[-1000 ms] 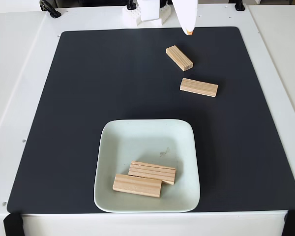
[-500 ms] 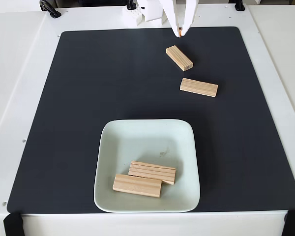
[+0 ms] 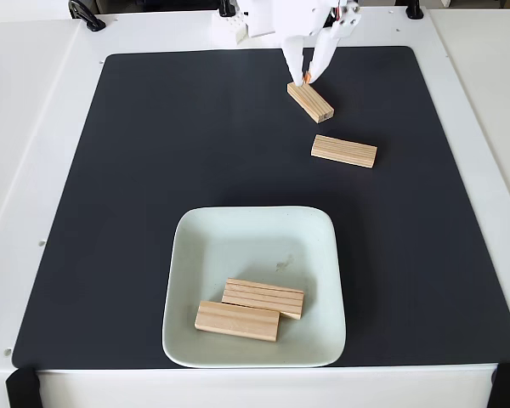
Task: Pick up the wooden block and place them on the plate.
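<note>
Four small rectangular bars of light tan wood with dark lengthwise grain lines show in the fixed view, all alike in shape and size. Two of them lie inside the pale mint-white square plate (image 3: 323, 255), a smooth glazed dish with rounded corners and a raised rim that sits near the bottom middle of the picture. Of these two, the rear plate block (image 3: 263, 297) lies nearly level across the dish, and the front plate block (image 3: 237, 320) lies just below and a little to the left of it, the two touching or almost touching along their long sides. A faint smudge marks the plate's floor above them.

The other two bars rest on the matte black rectangular mat (image 3: 153, 170) toward the upper right. The slanted block (image 3: 312, 102) lies at an angle, its upper-left end under the arm's tips. The level block (image 3: 344, 151) lies just below and to the right of it, apart from it, nearly horizontal.

The white plastic hand (image 3: 304, 82) reaches down from the top edge, its two slim tapering fingers (image 3: 291, 59) parted with a narrow gap, an orange pad showing at the tip. The tips stand at the upper-left end of the slanted block; whether they touch the wood cannot be told.

The mat covers most of a smooth white worktop (image 3: 34, 127).
</note>
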Robot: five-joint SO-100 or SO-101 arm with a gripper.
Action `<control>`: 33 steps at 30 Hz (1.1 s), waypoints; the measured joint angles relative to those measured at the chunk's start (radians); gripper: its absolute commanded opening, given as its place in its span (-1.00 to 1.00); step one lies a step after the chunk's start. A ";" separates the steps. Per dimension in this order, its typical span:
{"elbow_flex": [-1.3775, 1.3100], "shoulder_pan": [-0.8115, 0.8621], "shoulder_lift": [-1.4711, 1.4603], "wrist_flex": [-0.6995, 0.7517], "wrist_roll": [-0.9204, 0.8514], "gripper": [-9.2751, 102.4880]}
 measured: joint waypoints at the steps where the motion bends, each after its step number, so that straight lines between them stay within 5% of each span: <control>1: 0.000 0.011 -0.009 0.000 -0.003 -0.37; 7: 0.000 0.028 -0.015 0.017 -0.067 -0.02; 18: 0.193 0.026 0.091 0.011 -0.109 -0.02; 33: 0.377 0.031 0.133 -0.199 -0.109 -0.02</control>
